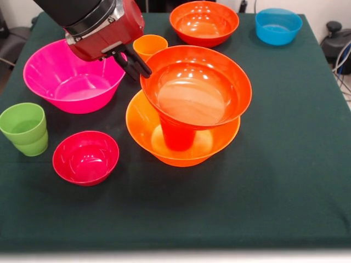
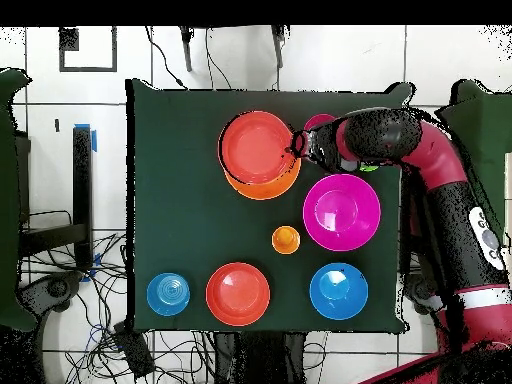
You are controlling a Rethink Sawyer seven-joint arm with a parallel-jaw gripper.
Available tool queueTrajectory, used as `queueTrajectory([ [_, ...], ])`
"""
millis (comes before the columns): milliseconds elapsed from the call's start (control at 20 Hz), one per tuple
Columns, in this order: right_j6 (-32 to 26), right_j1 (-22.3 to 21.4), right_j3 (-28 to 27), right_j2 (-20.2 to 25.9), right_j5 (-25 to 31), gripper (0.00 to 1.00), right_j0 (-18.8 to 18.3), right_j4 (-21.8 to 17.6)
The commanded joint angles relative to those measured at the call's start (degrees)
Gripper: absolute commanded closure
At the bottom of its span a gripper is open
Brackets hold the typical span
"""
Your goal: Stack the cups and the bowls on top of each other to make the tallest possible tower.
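The tower stands mid-table: a wide orange bowl (image 1: 143, 127) at the base, a red-orange cup (image 1: 177, 136) standing in it, and a red-orange bowl (image 1: 196, 87) resting on the cup. In the overhead view the top bowl (image 2: 256, 147) covers most of the orange bowl (image 2: 262, 189). My gripper (image 1: 136, 63) (image 2: 298, 146) is at the top bowl's rim, on the side toward the pink bowl; whether it grips the rim is hidden. An orange cup (image 1: 149, 46) stands just behind the gripper. A light green cup (image 1: 24, 129) stands at the left.
A pink bowl (image 1: 73, 76) (image 2: 341, 211) lies under the arm. A crimson bowl (image 1: 86, 157) sits front left. A red-orange bowl (image 1: 204, 23) and a blue bowl (image 1: 278, 26) stand at the back. The overhead view shows a second blue bowl (image 2: 339, 291).
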Motion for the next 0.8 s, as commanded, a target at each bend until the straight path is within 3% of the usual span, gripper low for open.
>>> queueTrajectory([
  [50, -21.92, 1.14, 0.85, 1.28, -1.86, 1.0, 0.61, -4.37],
  [800, -23.64, 2.02, -0.1, 1.75, -0.59, 1.0, -0.36, -5.28],
])
